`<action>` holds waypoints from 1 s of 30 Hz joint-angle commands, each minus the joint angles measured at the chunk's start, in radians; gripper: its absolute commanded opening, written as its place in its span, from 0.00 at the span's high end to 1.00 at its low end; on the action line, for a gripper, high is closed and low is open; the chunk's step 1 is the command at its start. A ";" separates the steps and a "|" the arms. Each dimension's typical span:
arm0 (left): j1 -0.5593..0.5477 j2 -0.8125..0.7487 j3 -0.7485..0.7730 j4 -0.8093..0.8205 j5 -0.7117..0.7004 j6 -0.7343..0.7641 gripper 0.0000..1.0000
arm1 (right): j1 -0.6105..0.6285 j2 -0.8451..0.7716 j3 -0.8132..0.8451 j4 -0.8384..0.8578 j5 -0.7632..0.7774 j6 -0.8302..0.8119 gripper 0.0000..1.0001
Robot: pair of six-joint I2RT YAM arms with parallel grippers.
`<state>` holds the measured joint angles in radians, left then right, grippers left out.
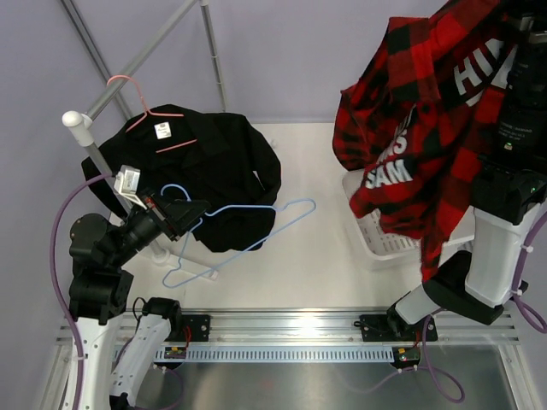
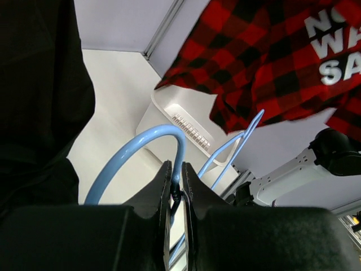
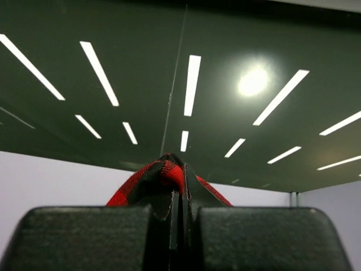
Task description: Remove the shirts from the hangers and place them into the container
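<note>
My left gripper (image 1: 177, 213) (image 2: 176, 170) is shut on the neck of the bare light blue hanger (image 1: 256, 229) (image 2: 132, 148), which juts out over the table. Behind it, the black shirt (image 1: 218, 171) (image 2: 39, 101) hangs on the pink hanger (image 1: 160, 114). Held high at the right, the red-and-black plaid shirt (image 1: 419, 111) (image 2: 265, 62) drapes down over the white container (image 1: 376, 237) (image 2: 169, 113). My right gripper (image 3: 179, 183) is shut on a fold of that plaid fabric (image 3: 169, 172). In the top view its fingers are out of frame.
Grey rack poles (image 1: 141, 55) rise at the back left, and a white-capped pole (image 1: 75, 121) stands beside the black shirt. The right arm's white link (image 1: 496, 256) (image 2: 293, 169) stands beside the container. A metal rail (image 1: 282, 329) runs along the near edge.
</note>
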<state>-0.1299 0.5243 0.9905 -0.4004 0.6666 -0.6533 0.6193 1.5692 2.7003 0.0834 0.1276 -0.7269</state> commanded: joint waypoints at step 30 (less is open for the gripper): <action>0.001 -0.012 -0.039 -0.034 0.013 0.029 1.00 | 0.324 -0.235 0.003 0.159 -0.163 -0.651 1.00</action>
<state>-0.1299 0.5140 0.9474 -0.4778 0.6685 -0.6285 0.9218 1.2701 2.6991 0.2848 0.0128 -1.2102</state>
